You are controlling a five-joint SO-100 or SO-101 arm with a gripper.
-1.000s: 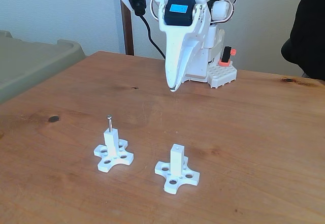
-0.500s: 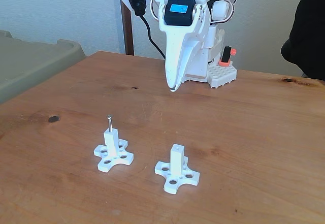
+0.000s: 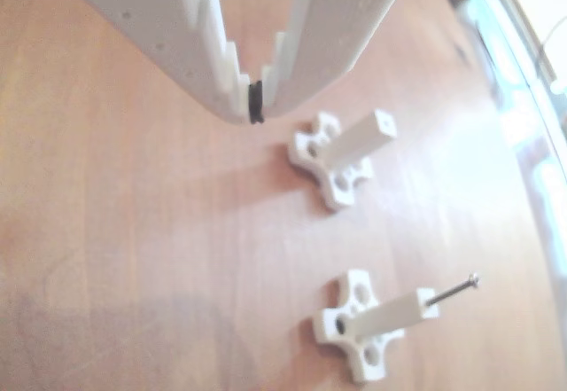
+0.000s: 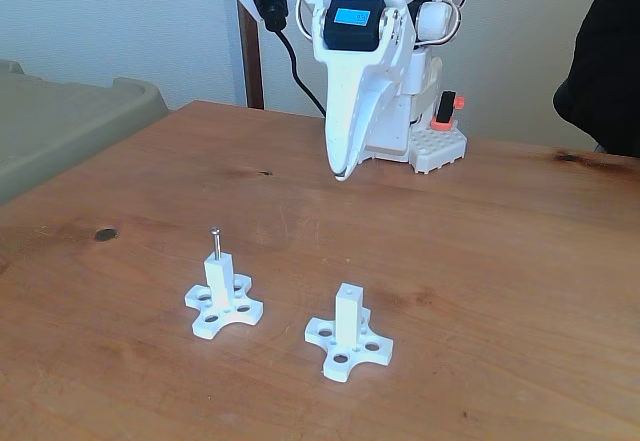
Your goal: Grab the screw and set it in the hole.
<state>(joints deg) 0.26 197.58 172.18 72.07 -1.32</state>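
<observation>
We see the gripper [image 4: 340,173] hanging above the table [image 4: 520,261], near the base of the arm, with its tip pointing down. Its two fingers are closed together and nothing is between them; in the other view the tips [image 3: 252,107] meet with no gap.

The screw [image 4: 215,242] stands upright in the top of the left post [image 4: 222,286], as the fixed view shows it. Its head is up and its lower part is inside the post, so its long axis is vertical. The second post [image 4: 347,316] stands to the right of the first one, and the hole [image 4: 347,288] in its top face is empty.

Both posts are well apart from the gripper, on the side of the table nearer to the fixed camera. From the gripper, the screw lies forward and toward the left of the fixed view; the empty hole lies almost straight forward. In the other view the screw [image 3: 452,291] is the farther of the two from the fingers, and the empty post [image 3: 359,143] is the nearer.

We judge that the gripper must open first, then travel forward and left, and come down over the head of the screw, to pull it straight up along its axis.
</observation>
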